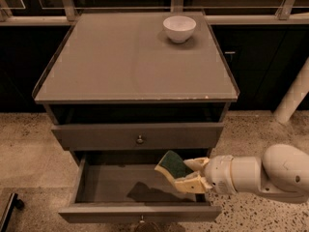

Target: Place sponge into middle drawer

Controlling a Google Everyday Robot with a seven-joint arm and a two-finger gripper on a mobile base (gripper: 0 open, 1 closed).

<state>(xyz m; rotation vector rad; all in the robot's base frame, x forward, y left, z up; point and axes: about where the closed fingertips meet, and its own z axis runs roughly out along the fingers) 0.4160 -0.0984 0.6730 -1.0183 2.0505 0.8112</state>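
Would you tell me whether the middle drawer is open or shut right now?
Open: the middle drawer is pulled out, its floor showing. The hand holds the sponge over it.

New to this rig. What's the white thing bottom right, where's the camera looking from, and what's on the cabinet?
The white thing is a robot arm reaching in from the right. At its tip is a two-finger gripper, shut on a sponge that is dark green on one face and pale yellow on the other. It holds the sponge over the open middle drawer, and a shadow falls on the tray below. The upper drawer is closed. There is only one camera view, looking down at the cabinet's front from above; where it is mounted isn't shown. On the tabletop stands a white bowl, near the back right corner.
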